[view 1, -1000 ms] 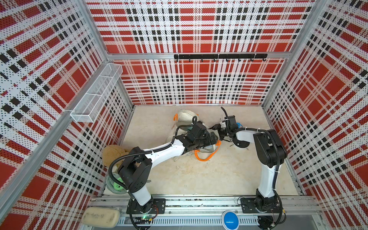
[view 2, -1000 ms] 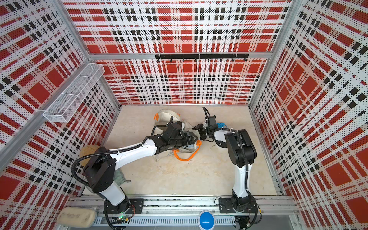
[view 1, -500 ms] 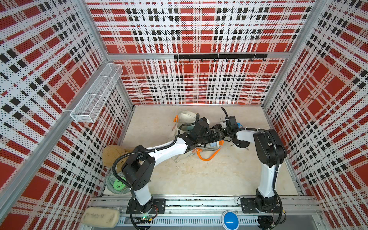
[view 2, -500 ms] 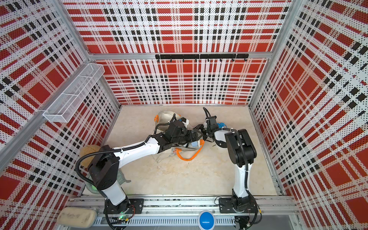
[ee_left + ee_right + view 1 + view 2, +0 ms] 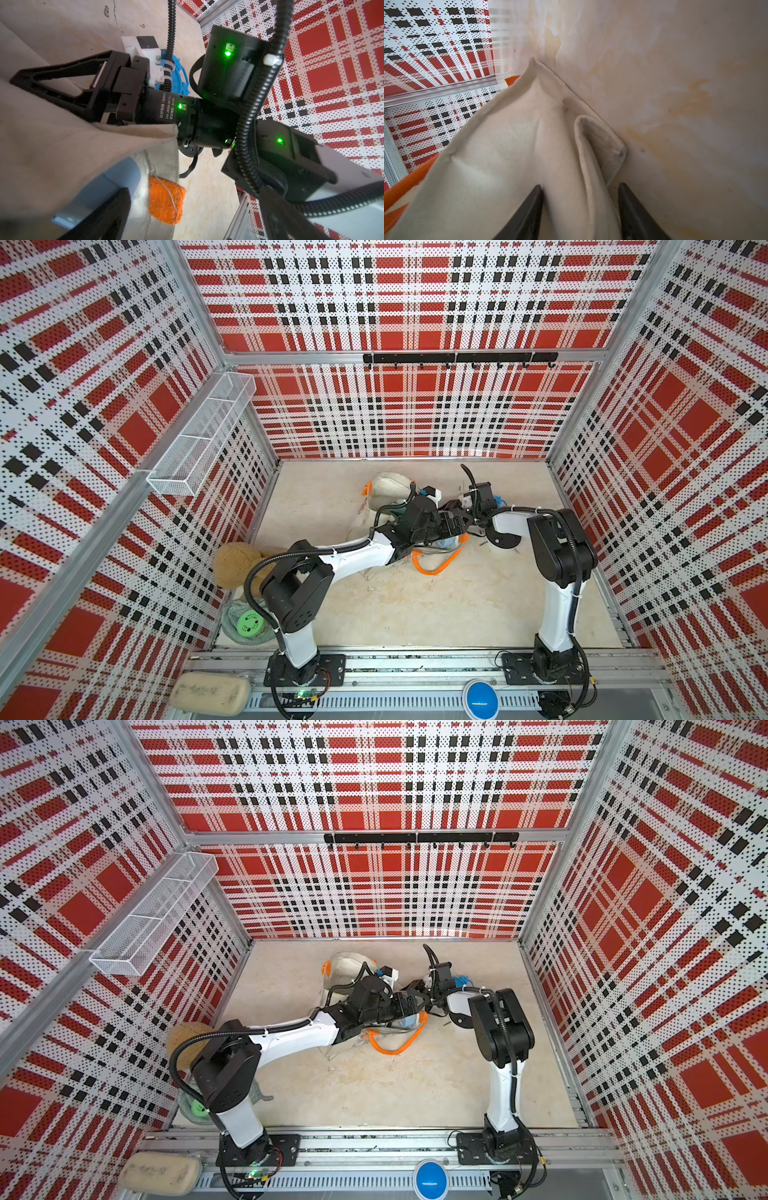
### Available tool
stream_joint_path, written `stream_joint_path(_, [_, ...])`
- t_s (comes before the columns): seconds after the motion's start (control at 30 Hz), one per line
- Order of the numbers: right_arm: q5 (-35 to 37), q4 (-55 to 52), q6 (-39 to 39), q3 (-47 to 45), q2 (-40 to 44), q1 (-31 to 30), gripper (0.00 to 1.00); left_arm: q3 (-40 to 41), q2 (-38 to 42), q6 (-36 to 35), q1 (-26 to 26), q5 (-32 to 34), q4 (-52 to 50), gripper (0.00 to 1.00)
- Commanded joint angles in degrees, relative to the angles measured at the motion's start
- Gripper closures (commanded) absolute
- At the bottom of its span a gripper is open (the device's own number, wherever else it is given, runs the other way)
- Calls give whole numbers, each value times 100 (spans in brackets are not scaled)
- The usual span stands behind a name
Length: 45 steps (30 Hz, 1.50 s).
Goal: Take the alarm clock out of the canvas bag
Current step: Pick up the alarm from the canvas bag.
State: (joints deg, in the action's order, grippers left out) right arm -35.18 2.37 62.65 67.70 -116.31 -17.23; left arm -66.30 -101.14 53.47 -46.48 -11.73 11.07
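The cream canvas bag (image 5: 388,485) (image 5: 345,967) lies crumpled at the back middle of the floor, its orange handle (image 5: 436,568) looped toward the front. My left gripper (image 5: 457,527) (image 5: 192,224) is open at the bag's mouth. One of its fingers (image 5: 101,218) rests against a blue-grey body (image 5: 116,182) (image 5: 446,542) inside the cloth, which looks like the alarm clock; most of it is hidden. My right gripper (image 5: 454,507) (image 5: 580,209) faces the left one, part open around a thick fold of the bag (image 5: 583,166).
A blue toothed disc (image 5: 498,502) lies behind the right wrist. A tan plush toy (image 5: 235,562) and a green disc on grey cloth (image 5: 249,624) sit by the left wall. A white wire basket (image 5: 203,435) hangs there, and a black hook rail (image 5: 457,358) crosses the back wall.
My left arm has stretched further toward the right gripper and turned its wrist at the bag's mouth. The right arm has held its place on the cloth.
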Motion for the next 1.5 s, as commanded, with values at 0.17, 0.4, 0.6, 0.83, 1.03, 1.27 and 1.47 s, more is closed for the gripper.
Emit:
stream_joint_path(0.17, [-433,-722,-188,-99,-265,-244,44,230,784,-504,196,792,-1593,1])
stream_joint_path(0.4, [-514,-725,-246,-73,-252,-245,45,439,1251,-402,192,1279,-2548,1])
stream_joint_path(0.6, [-472,-780,-307,-40,-260,-245,45,379,1103,-168,121,1188,-2534,0])
stream_joint_path(0.83, [-437,-813,-351,-14,-265,-293,45,-482,428,-83,-19,1132,-3253,3])
stream_joint_path(1.03, [-446,-756,-338,32,-247,-321,45,-719,74,152,-116,1165,-3382,8])
stream_joint_path(1.27, [-472,-674,-320,-3,-177,-334,45,-945,-177,216,-116,1413,-3864,23])
stream_joint_path(1.47, [-482,-600,-281,-61,-148,-333,45,-1037,-208,138,-139,1674,-4332,35])
